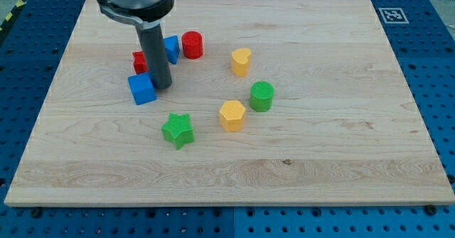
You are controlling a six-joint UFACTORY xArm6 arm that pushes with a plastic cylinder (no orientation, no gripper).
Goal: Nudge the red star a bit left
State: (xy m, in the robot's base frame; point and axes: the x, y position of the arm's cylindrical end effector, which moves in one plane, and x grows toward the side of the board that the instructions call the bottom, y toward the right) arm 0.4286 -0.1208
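Note:
The red star [139, 60] lies at the board's upper left, mostly hidden behind my rod; only its left part shows. My tip [162, 87] rests on the board just right of the blue cube [142, 89] and below-right of the red star. A second blue block [171, 49] peeks out to the right of the rod, its shape unclear. A red cylinder [192, 45] stands to the right of that.
A yellow heart-like block [241, 62], a green cylinder [261, 96], a yellow hexagon [232, 115] and a green star [177, 130] lie around the board's middle. The wooden board [341, 160] sits on a blue pegboard table.

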